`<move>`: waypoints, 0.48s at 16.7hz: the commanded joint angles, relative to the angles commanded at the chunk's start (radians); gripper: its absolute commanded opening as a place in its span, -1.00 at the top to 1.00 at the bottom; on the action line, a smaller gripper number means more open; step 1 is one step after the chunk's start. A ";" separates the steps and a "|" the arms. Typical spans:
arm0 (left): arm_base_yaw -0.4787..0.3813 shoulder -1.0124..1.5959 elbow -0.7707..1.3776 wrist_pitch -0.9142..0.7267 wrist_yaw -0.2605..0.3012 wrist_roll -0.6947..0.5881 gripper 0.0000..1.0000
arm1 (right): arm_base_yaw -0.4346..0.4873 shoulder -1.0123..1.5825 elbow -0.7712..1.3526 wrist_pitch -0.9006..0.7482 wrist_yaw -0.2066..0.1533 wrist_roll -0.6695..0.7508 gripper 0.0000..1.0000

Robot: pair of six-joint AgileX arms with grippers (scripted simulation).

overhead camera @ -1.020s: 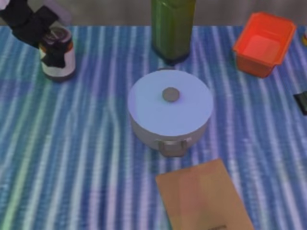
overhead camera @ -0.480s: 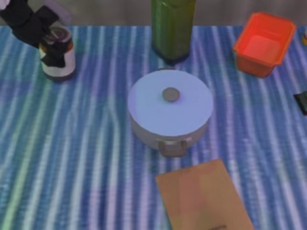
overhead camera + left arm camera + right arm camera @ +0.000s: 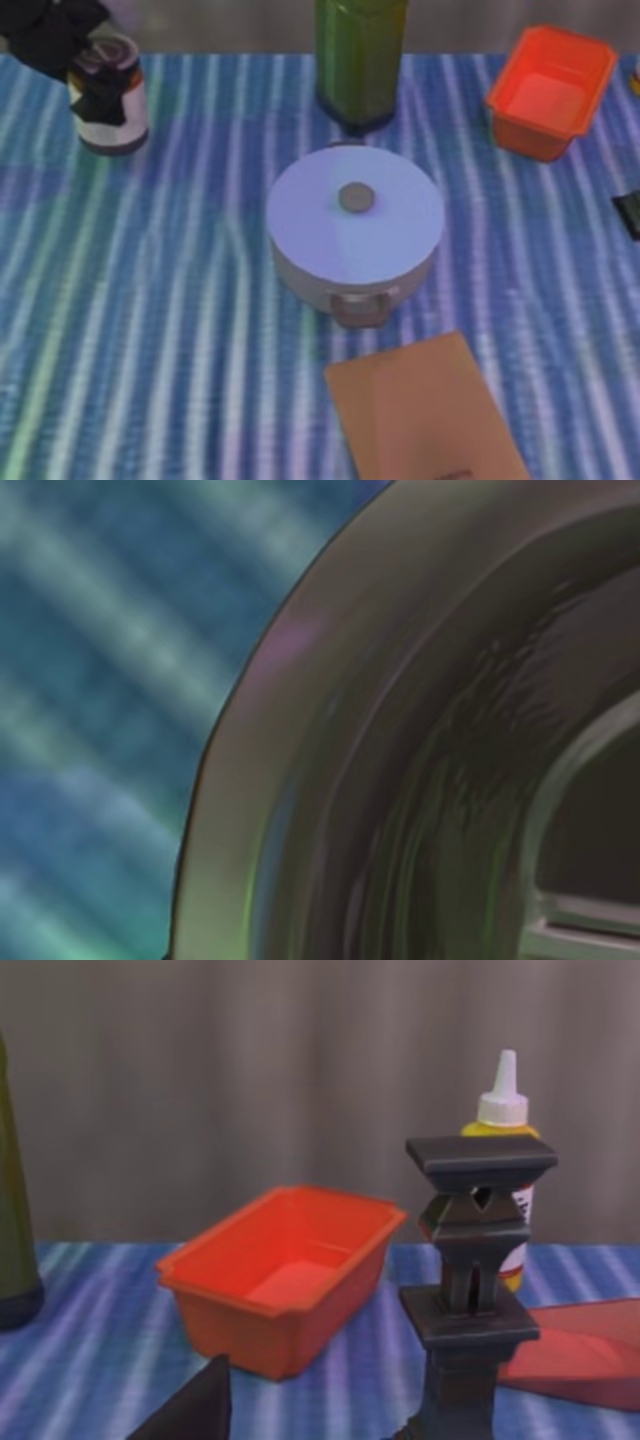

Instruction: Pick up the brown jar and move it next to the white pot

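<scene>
The brown jar (image 3: 122, 118), with its dark lid, orange-brown band and white label, is at the far left corner of the striped cloth. My left gripper (image 3: 100, 100) reaches in from that corner and is shut on the jar, one dark finger (image 3: 100, 110) lying across the label. The jar's dark lid (image 3: 420, 780) fills the left wrist view. The white pot (image 3: 320, 240), wide with a grey knob and handles, sits mid-table, well apart from the jar. My right gripper (image 3: 340, 1390) is parked at the right edge (image 3: 630, 215), open and holding nothing.
A tall green bottle (image 3: 360, 60) stands just behind the pot. An orange-red tub (image 3: 550, 90) sits at the far right, with a yellow squeeze bottle (image 3: 503, 1130) beyond it. A wooden board (image 3: 425, 410) lies in front of the pot.
The jar and my left gripper have shifted together a little toward the far left corner. The pot and the right arm have not moved.
</scene>
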 joint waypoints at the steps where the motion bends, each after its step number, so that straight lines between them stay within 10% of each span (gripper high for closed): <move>1: 0.002 -0.052 -0.069 0.011 -0.001 0.000 1.00 | 0.000 0.000 0.000 0.000 0.000 0.000 -1.00; 8: 0.017 -0.402 -0.515 0.083 -0.005 0.002 1.00 | 0.000 0.000 0.000 0.000 0.000 0.000 -1.00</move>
